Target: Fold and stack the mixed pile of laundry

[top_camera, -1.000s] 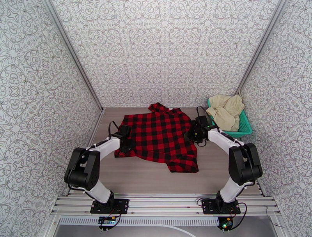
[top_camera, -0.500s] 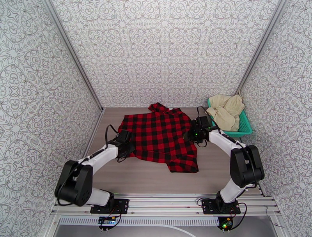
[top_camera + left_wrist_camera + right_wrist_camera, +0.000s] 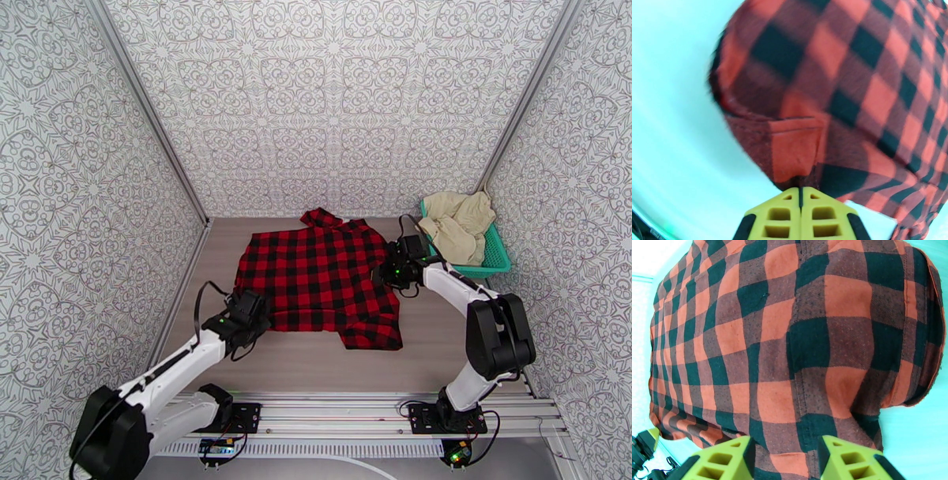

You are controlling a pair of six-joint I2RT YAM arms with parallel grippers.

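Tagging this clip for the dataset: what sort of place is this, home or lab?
Probably a lab test cell: patterned wall panels box in the table, two robot arms are bolted to an aluminium rail, and a checked shirt and basket of cloths look staged.

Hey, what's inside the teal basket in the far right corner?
A heap of cream-beige cloths sits in the teal basket, spilling over its rim. Whatever lies beneath them, and the basket's floor, is covered.

Shirt [image 3: 320,276] lies centre, basket [image 3: 496,257] (cloths [image 3: 458,225] inside) to its right
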